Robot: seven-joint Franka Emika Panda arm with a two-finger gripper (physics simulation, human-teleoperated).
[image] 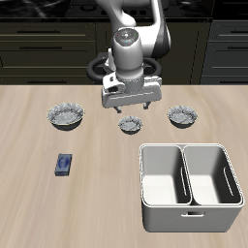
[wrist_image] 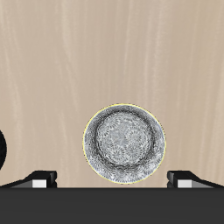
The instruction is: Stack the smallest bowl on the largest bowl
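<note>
The smallest bowl (image: 131, 124), grey-white with a round rim, sits on the table's middle. It also shows in the wrist view (wrist_image: 124, 144), between the two fingertips (wrist_image: 39, 178). My gripper (image: 132, 105) is open and empty, hanging just above this bowl and slightly behind it. In the wrist view the gripper (wrist_image: 112, 178) has its jaws spread wider than the bowl. The largest bowl (image: 65, 116) stands apart, at the same depth on the table, well to one side. The medium-sized bowl (image: 181, 116) stands on the other side, and its dark edge shows in the wrist view (wrist_image: 2, 149).
A white two-compartment bin (image: 189, 147) stands near the table's front edge. A small blue object (image: 65, 165) lies nearer the front edge than the largest bowl. Dark cabinets run along the back.
</note>
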